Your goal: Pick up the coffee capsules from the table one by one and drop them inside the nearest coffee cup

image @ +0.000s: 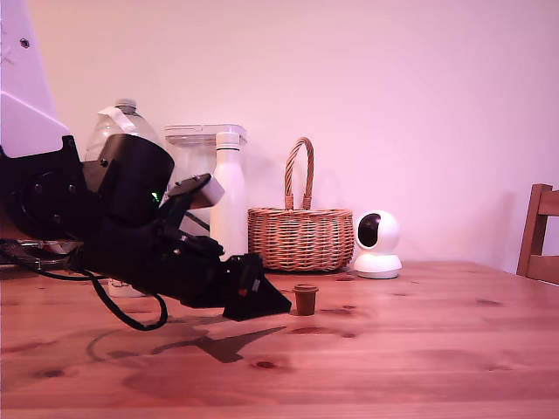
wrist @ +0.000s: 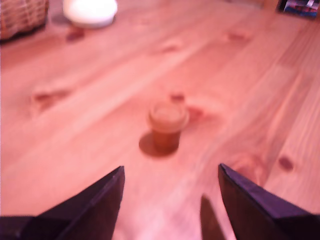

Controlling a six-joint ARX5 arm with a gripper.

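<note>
We see the black gripper (wrist: pixel 170 175), jaws apart, tiny dark brown tapered capsule (wrist: pixel 167 125) upright on the wooden table (wrist: pixel 90 100), at its 12 o'clock, untouched.

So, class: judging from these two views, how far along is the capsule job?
Nothing looks done: the capsule stands upright on the table. In hand: the open end effector is lined up short of it, not touching. Left: grasp, lift, drop in a cup; none is in view.

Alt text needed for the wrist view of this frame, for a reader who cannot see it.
A small brown coffee capsule stands upright on a wooden table, ahead of the open gripper, whose two dark fingers frame it without touching. A wicker basket and a white object sit at the far edge.
</note>
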